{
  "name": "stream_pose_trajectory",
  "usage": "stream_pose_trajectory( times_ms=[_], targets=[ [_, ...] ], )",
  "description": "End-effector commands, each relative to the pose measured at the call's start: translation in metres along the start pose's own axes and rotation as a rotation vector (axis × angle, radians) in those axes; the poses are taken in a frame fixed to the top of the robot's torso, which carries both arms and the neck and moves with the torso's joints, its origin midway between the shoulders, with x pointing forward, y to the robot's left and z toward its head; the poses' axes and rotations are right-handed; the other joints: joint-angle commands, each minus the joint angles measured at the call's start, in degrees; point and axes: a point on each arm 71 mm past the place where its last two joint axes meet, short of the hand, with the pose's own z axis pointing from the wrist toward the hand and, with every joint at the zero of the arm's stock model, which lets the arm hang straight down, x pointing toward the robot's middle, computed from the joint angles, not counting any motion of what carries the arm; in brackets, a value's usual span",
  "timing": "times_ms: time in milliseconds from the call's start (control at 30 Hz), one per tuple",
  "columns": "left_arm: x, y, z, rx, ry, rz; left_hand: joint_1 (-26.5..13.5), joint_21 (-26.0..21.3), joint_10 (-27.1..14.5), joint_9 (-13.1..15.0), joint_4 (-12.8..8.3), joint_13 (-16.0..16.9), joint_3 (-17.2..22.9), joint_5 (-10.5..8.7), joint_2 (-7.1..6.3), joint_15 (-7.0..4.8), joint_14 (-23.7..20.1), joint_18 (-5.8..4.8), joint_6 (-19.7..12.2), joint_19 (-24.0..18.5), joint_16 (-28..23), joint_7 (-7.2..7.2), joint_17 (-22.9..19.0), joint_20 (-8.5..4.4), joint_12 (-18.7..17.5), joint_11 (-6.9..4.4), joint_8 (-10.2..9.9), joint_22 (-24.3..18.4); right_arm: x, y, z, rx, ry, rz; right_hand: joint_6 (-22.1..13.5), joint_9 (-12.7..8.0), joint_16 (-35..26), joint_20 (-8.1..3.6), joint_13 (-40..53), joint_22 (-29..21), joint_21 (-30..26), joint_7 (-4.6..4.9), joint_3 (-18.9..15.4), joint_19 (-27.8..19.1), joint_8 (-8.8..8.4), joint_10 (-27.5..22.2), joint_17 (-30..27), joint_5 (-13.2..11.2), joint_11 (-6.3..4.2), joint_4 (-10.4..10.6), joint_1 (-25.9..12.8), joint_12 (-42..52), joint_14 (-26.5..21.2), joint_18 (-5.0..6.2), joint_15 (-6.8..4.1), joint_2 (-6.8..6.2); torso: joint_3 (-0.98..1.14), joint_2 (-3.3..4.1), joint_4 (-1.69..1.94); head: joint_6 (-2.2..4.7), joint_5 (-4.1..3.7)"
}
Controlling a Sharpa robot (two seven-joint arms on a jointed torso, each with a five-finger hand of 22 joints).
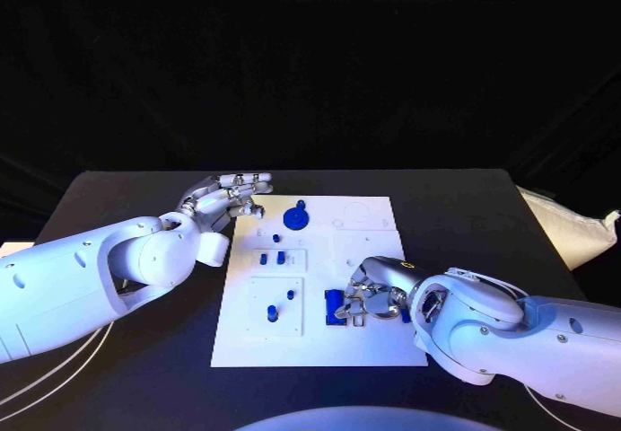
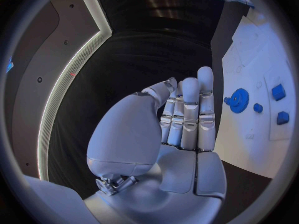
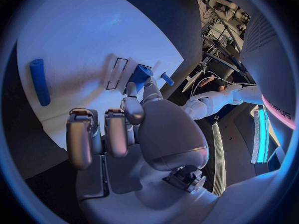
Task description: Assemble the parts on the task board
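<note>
flat white task board plate [image 1: 375,346] on matte black table [image 1: 492,193] | deep blue round gear-like part [image 1: 298,216] just beyond silver left hand's [image 1: 223,199] fingertips | small blue block part [image 3: 141,75] at silver right hand's [image 1: 369,292] fingertips | blue cylindrical peg [image 3: 40,81] apart from them

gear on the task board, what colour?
Blue. The gear on the white task board shows best in the left wrist view.

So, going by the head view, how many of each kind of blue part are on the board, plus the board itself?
Blue gear: 1
Small blue pieces lying free: 6
Blue block by the right hand fingers: 1
Task board: 1
Total: 9
</note>
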Motion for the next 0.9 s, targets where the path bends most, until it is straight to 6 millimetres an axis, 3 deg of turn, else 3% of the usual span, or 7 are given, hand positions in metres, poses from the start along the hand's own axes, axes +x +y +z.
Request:
stream_pose_trajectory(
  times_ms=[33, 333, 900],
  targets=[
    [0.002, -0.0001, 0.0, 0.004, 0.022, -0.004, 0.46, -0.04, -0.35, -0.01, -0.37, 0.08, 0.07, 0.15, 0.22, 0.0, -0.19, 0.63, -0.32, -0.27, 0.17, -0.12, -0.05, -0.04, 0.39, 0.1, 0.18, 0.1, 0.0009, 0.0028, -0.0017, -0.036, 0.009, 0.005, 0.12, 0.09, 0.26, -0.36, 0.57, 6.43, 0.14, 0.23, -0.33, -0.06, 0.31, 0.86, 2.32, 0.09, -0.49, 0.04, -0.48, 0.2, 3.78, -0.83, -0.44, 0.02, -0.02, -0.01, -0.01, 0.05, 0.02],
    [0.0022, 0.0004, -0.0001, 0.002, 0.023, -0.005, 0.46, -0.04, -0.35, -0.01, -0.37, 0.08, 0.07, 0.15, 0.22, 0.0, -0.19, 0.63, -0.32, -0.27, 0.17, -0.12, -0.05, -0.04, 0.39, 0.1, 0.18, 0.1, 0.0047, 0.0007, -0.0008, -0.032, 0.066, -0.044, 0.25, 0.24, 0.35, -0.35, 0.92, 6.5, 0.17, 0.19, -0.8, -0.02, 0.38, 1.03, 2.47, -0.71, -0.52, 0.17, -0.9, 0.52, 3.81, -0.84, -0.44, -0.23, -0.09, -0.01, 0.09, 0.0, 0.08],
    [0.0019, 0.0002, -0.0011, 0.0, 0.024, -0.005, 0.46, -0.04, -0.35, -0.01, -0.37, 0.08, 0.07, 0.15, 0.22, 0.0, -0.19, 0.63, -0.32, -0.27, 0.17, -0.12, -0.05, -0.04, 0.39, 0.1, 0.18, 0.1, 0.0041, -0.003, 0.0072, 0.025, 0.027, -0.109, 0.92, 0.69, 0.52, -0.63, 2.59, 6.76, 0.29, -0.39, 0.38, 0.14, 0.71, 1.94, 2.79, -0.99, -1.02, -1.04, 1.27, 2.32, 3.86, -0.89, -0.83, 1.87, -0.06, -0.01, 0.0, -0.32, 0.2]
  ],
)
